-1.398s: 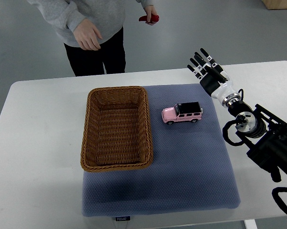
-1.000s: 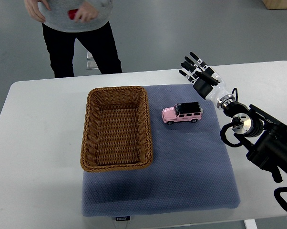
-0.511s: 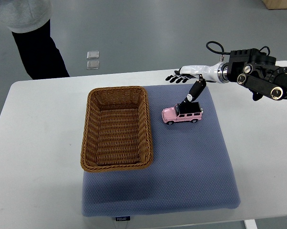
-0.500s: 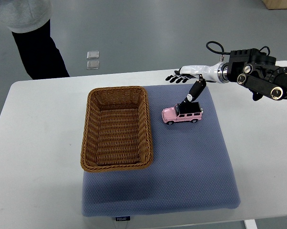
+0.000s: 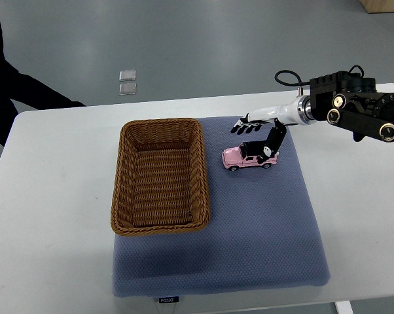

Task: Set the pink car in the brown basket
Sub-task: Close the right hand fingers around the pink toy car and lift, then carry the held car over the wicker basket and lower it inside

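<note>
The pink toy car point(image 5: 242, 157) with a black roof stands on the blue-grey mat point(image 5: 249, 222), right of the brown wicker basket point(image 5: 160, 175), which is empty. My right hand point(image 5: 257, 134) reaches in from the right edge and hangs over the car's far side. Its fingers are spread: the thumb points down at the car's rear end, the other fingers stretch out flat behind the roof. It holds nothing. The left arm is out of view.
The mat lies on a white table point(image 5: 53, 196). A person's dark sleeve point(image 5: 14, 91) shows at the far left corner beyond the table. Two small squares point(image 5: 126, 81) lie on the floor behind the table.
My right hand has swung from the right side of the mat to above the car and has come lower, thumb now at the car's rear. The person has moved off to the left.
</note>
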